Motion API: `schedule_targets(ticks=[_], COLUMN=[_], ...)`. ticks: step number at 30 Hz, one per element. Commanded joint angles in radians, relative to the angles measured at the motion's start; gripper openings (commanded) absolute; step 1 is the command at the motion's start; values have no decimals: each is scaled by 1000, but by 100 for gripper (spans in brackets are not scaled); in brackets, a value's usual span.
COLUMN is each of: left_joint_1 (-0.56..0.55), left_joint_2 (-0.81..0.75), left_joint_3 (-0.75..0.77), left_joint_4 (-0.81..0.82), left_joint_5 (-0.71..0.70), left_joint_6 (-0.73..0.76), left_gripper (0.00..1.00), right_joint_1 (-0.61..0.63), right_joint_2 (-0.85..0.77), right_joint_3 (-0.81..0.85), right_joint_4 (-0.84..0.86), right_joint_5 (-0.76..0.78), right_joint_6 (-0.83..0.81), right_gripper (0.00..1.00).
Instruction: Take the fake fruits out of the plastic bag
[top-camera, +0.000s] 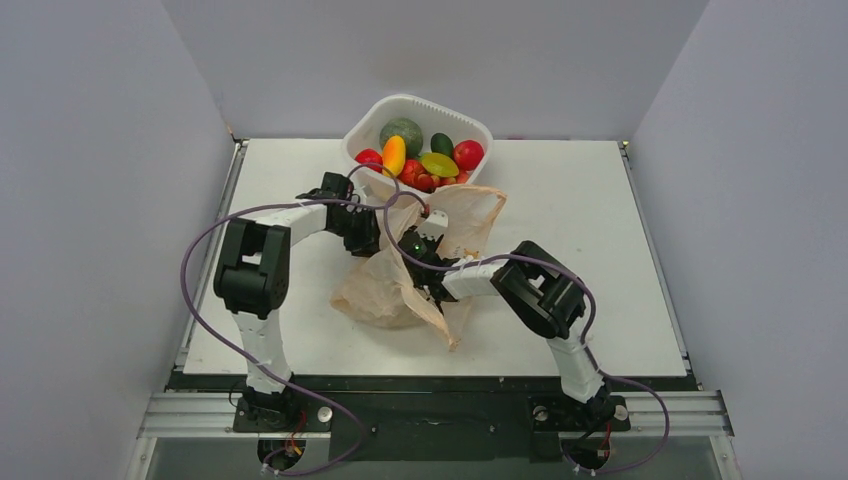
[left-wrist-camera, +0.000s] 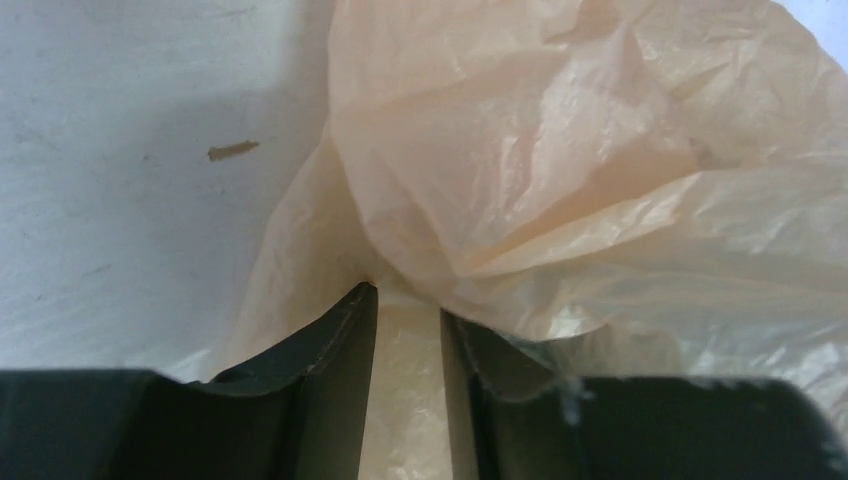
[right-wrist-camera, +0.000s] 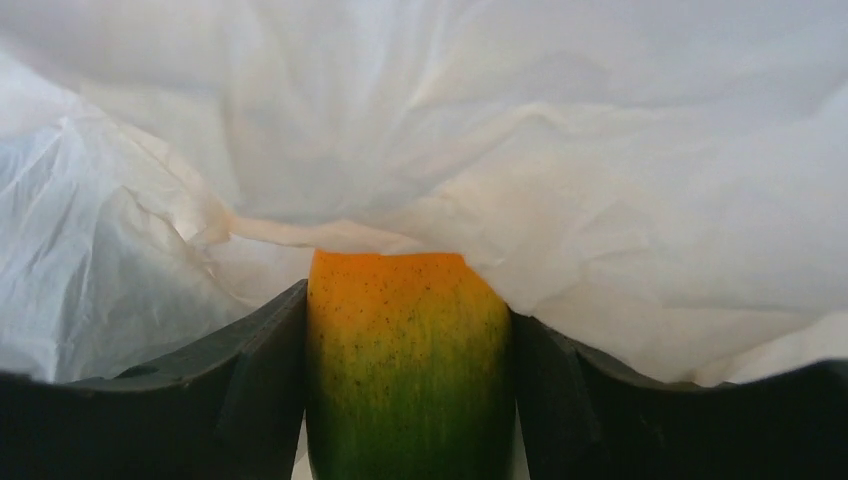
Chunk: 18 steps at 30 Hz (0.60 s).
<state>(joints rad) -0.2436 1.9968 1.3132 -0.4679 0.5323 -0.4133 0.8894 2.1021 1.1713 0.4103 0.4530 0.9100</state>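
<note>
Inside the plastic bag (left-wrist-camera: 560, 170), the right gripper (right-wrist-camera: 408, 305) clamps an orange-green fruit (right-wrist-camera: 410, 385).
The left gripper (left-wrist-camera: 405, 305) is opening beside a fold of the bag, which lies crumpled on the table (top-camera: 600, 250) just before the white tub (top-camera: 365, 130).

The plastic bag (top-camera: 385, 295) is a translucent peach-orange, paling almost to white in the right wrist view, where one fake fruit (right-wrist-camera: 410, 370) shades from orange at its tip through yellow to green, freckled with fine dark specks. The tub (top-camera: 362, 135) is white, its contents a dark-green melon (top-camera: 401, 133), an orange-yellow oval (top-camera: 394, 155), a yellow-green piece (top-camera: 439, 164) and red pieces (top-camera: 468, 153). The table (top-camera: 600, 250) is white with a small brown mark (left-wrist-camera: 232, 150), the arms (top-camera: 252, 268) black and white.
</note>
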Motion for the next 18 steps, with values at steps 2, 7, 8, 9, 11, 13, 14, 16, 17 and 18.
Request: schedule_targets(ticks=[2,7,8,9,11,13,14,16,17,18], left_joint_1=[14,76,85,100,118,129,130,130,130,129], left_joint_2=[-139,-289,-341,-371,-463,-562,-644,-743,-783,-852], left_joint_3=[35,24,1,-15,-77,-150,-205,-288,-316,-364], left_joint_4=[-87,-202,-223,-230,-241,-250,-247,-235,-227,-225], left_joint_5=[-14,-149,-162,-186,-206,-200,-190,-151,-132,-127], left_joint_6=[47,84,85,86,79,66,58,32,9,-2], left_gripper=[38,52,54,57,60,62,63,64,64,65], right_joint_1=[2,2,-1,-3,-9,-20,-32,-43,-47,-51], right_joint_2=[-57,-172,-204,-218,-257,-287,-302,-326,-341,-350], right_joint_3=[-28,-99,-113,-118,-126,-127,-124,-113,-102,-94], right_joint_4=[30,3,-22,-35,-78,-128,-167,-252,-316,-349], right_joint_5=[16,4,-4,-11,-42,-84,-125,-151,-160,-160], right_joint_6=[-64,-115,-118,-123,-138,-156,-164,-192,-220,-234], right_gripper=[40,11,7,5,0,0,0,0,0,0])
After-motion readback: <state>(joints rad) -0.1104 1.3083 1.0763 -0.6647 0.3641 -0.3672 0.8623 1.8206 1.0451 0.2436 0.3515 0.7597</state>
